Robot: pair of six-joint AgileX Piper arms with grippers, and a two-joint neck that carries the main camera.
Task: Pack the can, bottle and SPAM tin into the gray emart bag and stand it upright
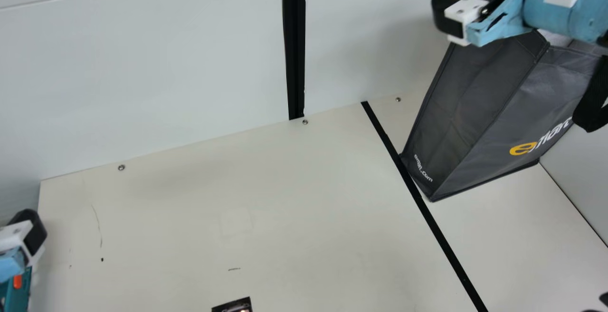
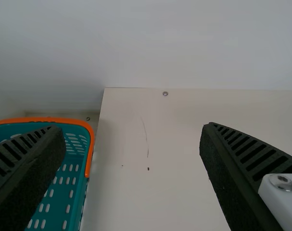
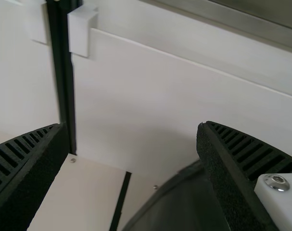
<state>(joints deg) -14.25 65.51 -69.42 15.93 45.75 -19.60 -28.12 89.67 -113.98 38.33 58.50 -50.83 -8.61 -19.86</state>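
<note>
Two parts of the job need judging, the packing and the standing up, and only the second can be read at all well. The gray emart bag [image 1: 479, 122] is on the worktop [image 1: 237, 207], near its back right corner, with its base down and its left base corner at the black line [image 1: 427, 212]. Whether the can, bottle and SPAM tin are inside cannot be told, as the bag's inside is hidden. A dark printed item [image 1: 235, 305], cut off towards the worktop's near side, is too partial to name; were it one of the three, packing would be unfinished. The bag's long axis rises from base to mouth, seemingly near upright, though a slight lean is possible from this angle. Its broad printed face points towards the near edge, its narrower panel towards the left. The right pincer [image 3: 131, 127], fingers apart and nothing between them, is by the bag's top; contact is unclear. The left pincer [image 2: 133, 127], also spread and unladen, is near the basket [image 2: 76, 197] beside the worktop's left edge.
</note>
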